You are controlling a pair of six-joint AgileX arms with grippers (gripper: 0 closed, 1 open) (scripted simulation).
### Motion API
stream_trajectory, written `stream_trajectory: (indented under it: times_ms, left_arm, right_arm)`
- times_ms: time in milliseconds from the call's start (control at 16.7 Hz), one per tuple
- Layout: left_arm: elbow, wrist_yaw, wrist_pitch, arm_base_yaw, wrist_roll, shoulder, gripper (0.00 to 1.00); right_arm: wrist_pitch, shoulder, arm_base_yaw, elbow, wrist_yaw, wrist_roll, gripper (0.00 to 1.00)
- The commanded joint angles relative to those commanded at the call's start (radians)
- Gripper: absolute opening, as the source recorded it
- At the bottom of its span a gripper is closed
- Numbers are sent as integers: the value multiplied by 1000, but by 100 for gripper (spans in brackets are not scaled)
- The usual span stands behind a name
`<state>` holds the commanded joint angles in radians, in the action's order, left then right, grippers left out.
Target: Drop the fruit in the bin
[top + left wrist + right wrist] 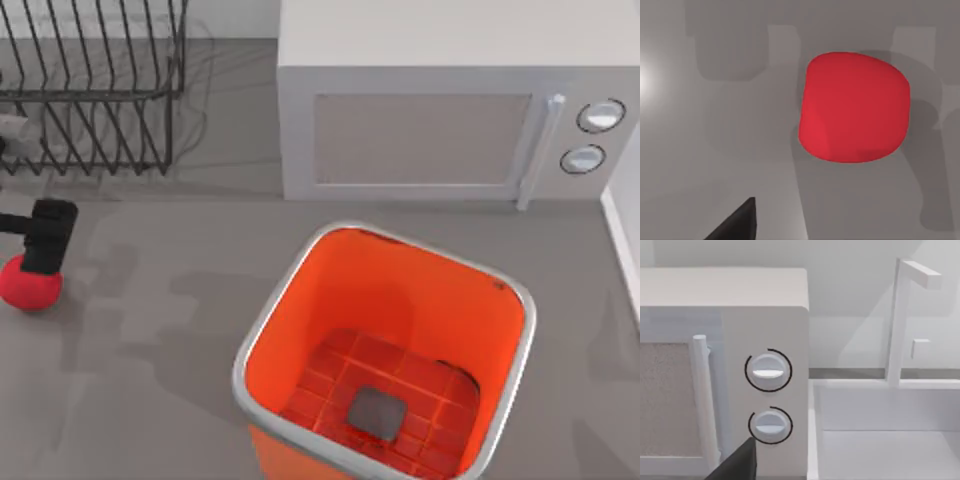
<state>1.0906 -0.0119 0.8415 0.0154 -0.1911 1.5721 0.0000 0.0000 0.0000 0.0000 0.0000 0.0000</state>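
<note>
Jaws of the left gripper [42, 262], state unclear, hover over the fruit [30, 285] at the table's [150, 340] left edge.

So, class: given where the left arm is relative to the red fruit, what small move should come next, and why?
Probably lower the left claw straight down around the fruit. It hangs just above the fruit at the table's left edge, while the bin sits off to the right with a dark square object in it.
</note>
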Motion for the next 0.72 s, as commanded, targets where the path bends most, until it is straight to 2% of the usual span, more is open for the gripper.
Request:
stream_trajectory:
  times_ms: [360,720]
  left_arm:
    - [243,-2,156,4,-39,299,100]
    - [270,-2,170,5,-43,329,100]
  right_arm:
    - [0,0,0,0,0,0,100]
    - [0,0,0,0,0,0,100]
